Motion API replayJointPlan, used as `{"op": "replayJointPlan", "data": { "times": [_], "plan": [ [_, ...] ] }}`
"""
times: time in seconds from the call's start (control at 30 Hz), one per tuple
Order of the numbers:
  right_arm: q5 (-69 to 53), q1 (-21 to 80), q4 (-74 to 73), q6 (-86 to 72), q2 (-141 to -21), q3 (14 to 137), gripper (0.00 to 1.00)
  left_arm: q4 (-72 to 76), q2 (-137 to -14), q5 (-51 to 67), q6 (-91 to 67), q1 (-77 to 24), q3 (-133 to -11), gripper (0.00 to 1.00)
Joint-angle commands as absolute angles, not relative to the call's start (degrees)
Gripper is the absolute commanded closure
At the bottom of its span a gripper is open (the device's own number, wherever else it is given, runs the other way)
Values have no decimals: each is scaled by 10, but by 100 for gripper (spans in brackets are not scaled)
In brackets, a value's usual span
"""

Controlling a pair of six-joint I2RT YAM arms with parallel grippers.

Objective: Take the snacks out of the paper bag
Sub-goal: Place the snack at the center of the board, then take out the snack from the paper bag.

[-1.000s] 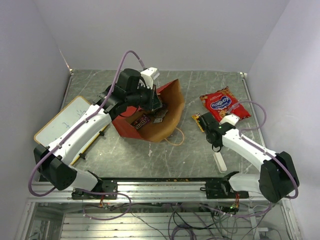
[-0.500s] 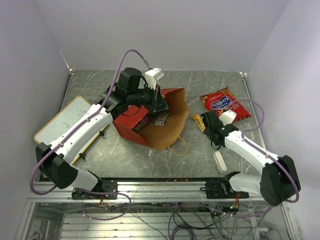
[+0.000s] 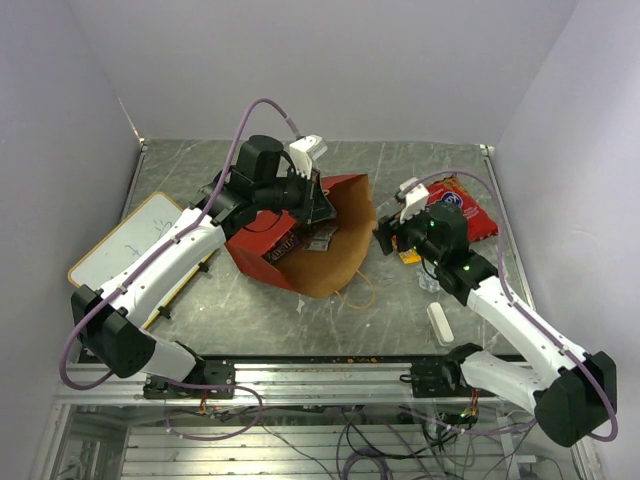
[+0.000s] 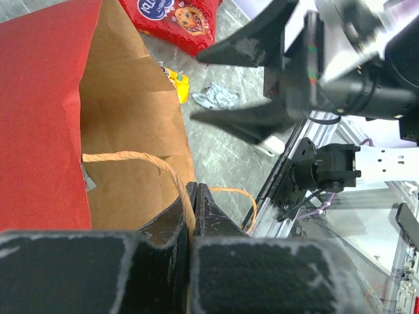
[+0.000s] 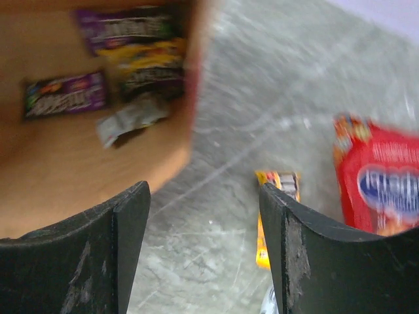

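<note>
The paper bag (image 3: pixel 258 252) lies on its side, red outside, with its brown inside (image 4: pixel 134 124) facing right. My left gripper (image 3: pixel 319 208) is shut on the bag's tan handle (image 4: pixel 141 157). Inside lie small snacks: two purple wrappers (image 5: pixel 124 26), a yellow-brown one (image 5: pixel 147 65) and a silver one (image 5: pixel 134 118). My right gripper (image 3: pixel 384 235) hangs open and holds nothing (image 5: pixel 206 222), just right of the bag's mouth. On the table lie the red packet (image 3: pixel 472 215), a yellow wrapper (image 5: pixel 280 184) and a silver wrapper (image 3: pixel 428 283).
A small white oblong block (image 3: pixel 438 322) lies near the front right. The yellow-framed whiteboard (image 3: pixel 120 245) lies along the left side under my left arm. A loose bag handle (image 3: pixel 362 290) trails on the table in front of the bag's mouth.
My right gripper has opened and swung up and left toward the bag's mouth. My left gripper moved the bag a little a second ago and has held still since.
</note>
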State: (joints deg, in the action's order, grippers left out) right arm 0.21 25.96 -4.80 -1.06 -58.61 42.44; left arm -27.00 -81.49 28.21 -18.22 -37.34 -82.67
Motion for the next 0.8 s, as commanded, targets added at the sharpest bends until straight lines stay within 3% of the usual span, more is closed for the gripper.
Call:
{"op": "replayJointPlan", "data": {
  "times": [0.0, 0.27, 0.5, 0.77],
  "plan": [
    [-256, 288, -17, 257, -551, 427, 33, -254, -799, 265, -172, -378, -832, 93],
    [-400, 319, -114, 526, -590, 459, 33, -255, -804, 267, -179, -378, -836, 93],
    [-348, 355, -176, 688, -725, 551, 34, -250, -813, 272, -180, -378, -848, 93],
    [-288, 379, -216, 769, -859, 624, 39, -256, -817, 269, -176, -377, -863, 93]
  ]
}}
